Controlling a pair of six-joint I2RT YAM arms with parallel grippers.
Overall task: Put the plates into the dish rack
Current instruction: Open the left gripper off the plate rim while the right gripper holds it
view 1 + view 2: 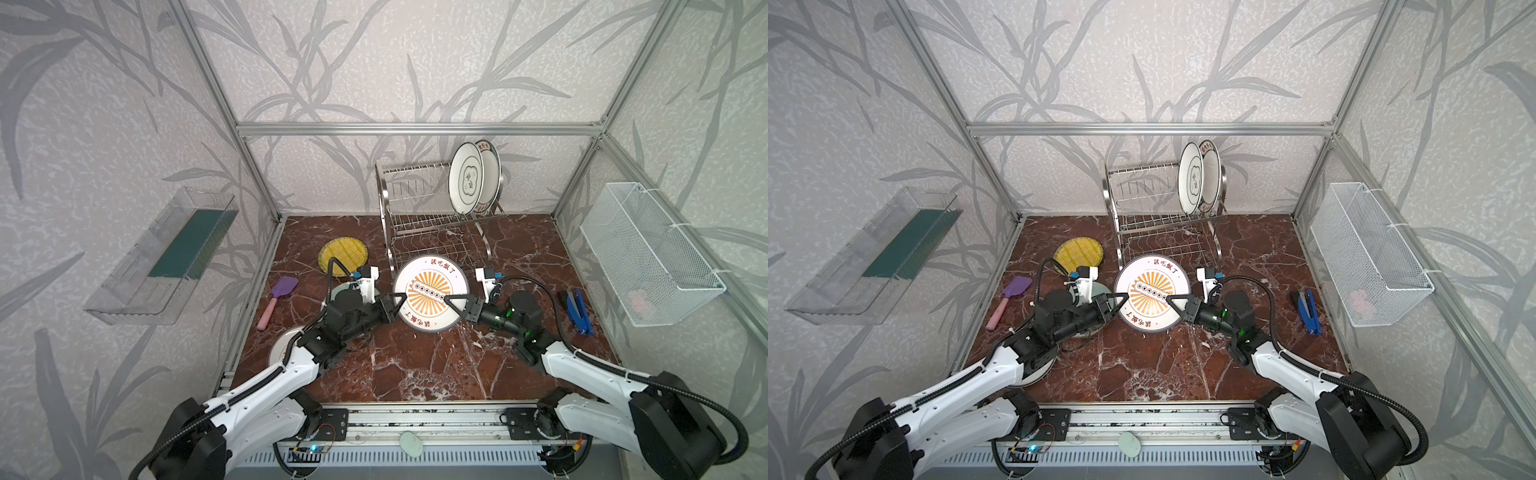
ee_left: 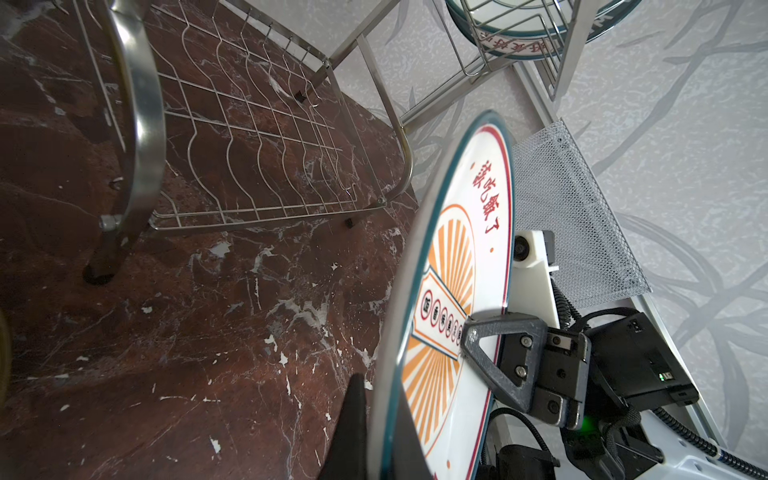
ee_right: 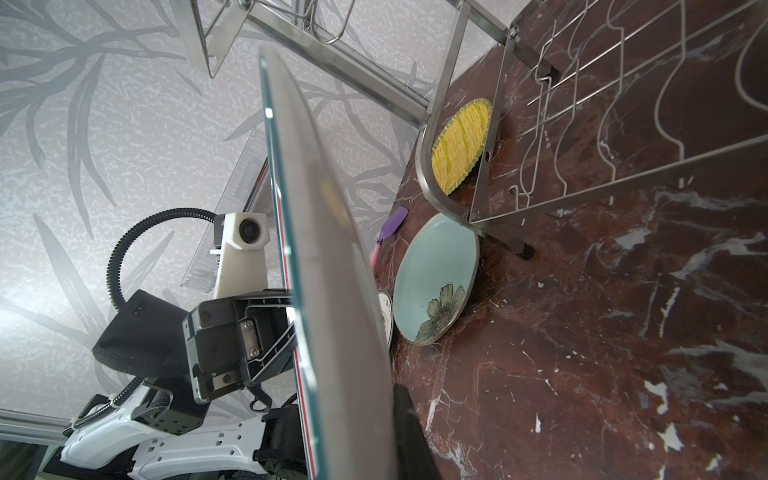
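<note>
White plate (image 1: 279,347): laid flat at 7 o'clock on the tabletop (image 1: 415,365), nearest the front edge; most of it is covered by the left arm.
Sunburst plate (image 1: 430,293): held off the marble at the table's centre, just in front of the rack's lower tier; its orange rays and red lettering are turned up toward both top views.
Left gripper (image 1: 397,301): clamped tight on the sunburst plate's rim at 9 o'clock, one finger on the face and one behind.
Right gripper (image 1: 451,301): pinched down on the opposite rim at 3 o'clock; in the left wrist view its finger (image 2: 494,332) is seen pressed on the decorated face.
Teal plate (image 3: 436,274): laid flat at 9 o'clock of the held plate, flower uppermost; in both top views it is largely masked by the left wrist.
Spatula (image 1: 275,302): purple blade, pink handle, at 9 o'clock near the table edge.
Stapler (image 1: 577,307): blue, at 3 o'clock, well apart from the plates.
Yellow plate (image 1: 343,255): laid flat at 10 o'clock, beside the rack's left leg.
Clear tray (image 1: 137,282): mounted on the 9 o'clock wall.
Mesh basket (image 1: 648,249): hung on the 3 o'clock wall.
Dish rack (image 1: 432,220): stood at 12 o'clock against the back wall; the lower tier is bare.
Front racked plate (image 1: 465,178): stood on edge at the upper shelf's right end.
Rear racked plate (image 1: 491,174): slotted just behind it.
</note>
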